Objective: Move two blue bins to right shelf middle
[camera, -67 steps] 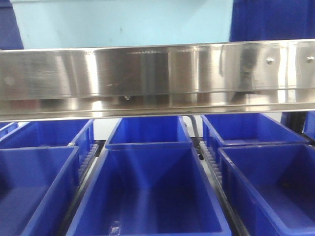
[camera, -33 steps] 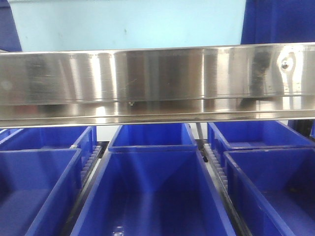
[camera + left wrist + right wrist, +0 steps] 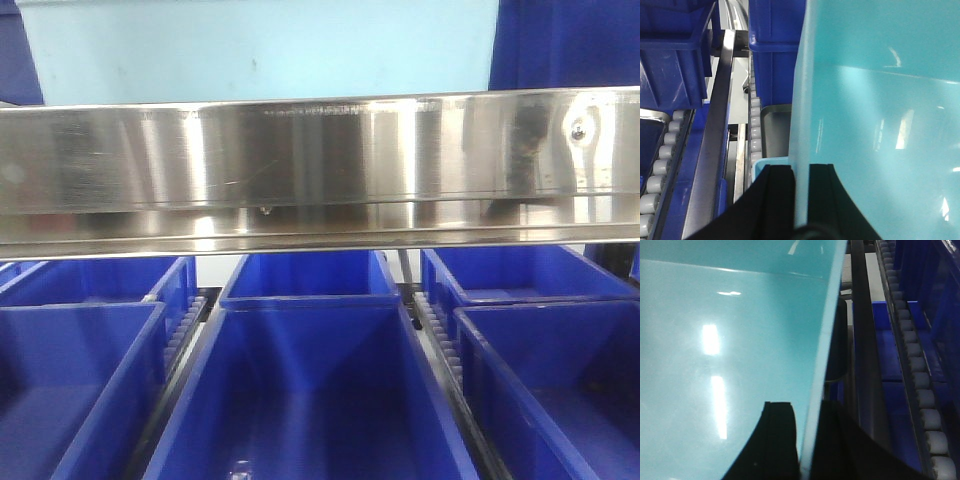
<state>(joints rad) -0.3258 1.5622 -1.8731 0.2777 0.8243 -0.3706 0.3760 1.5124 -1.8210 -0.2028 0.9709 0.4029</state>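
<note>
You'll find the long steel shelf rail (image 3: 320,165) brushed, shiny and finely scratched. The deep blue plastic bins (image 3: 310,390) look smooth and glossy; the pale turquoise plastic bin (image 3: 880,125) shows sharper glints. Grey conveyor rollers (image 3: 920,385) and black gripper fingers (image 3: 777,200) look dull.

Shiny steel bar (image 3: 320,170) straight across the front view. Under it, dark blue bins (image 3: 310,400) in rows, open on top. Lines of white rollers (image 3: 755,120) between the rows. Long grey rail (image 3: 717,125) beside the rollers. Black tray (image 3: 776,130) lower down, partly hidden.
</note>
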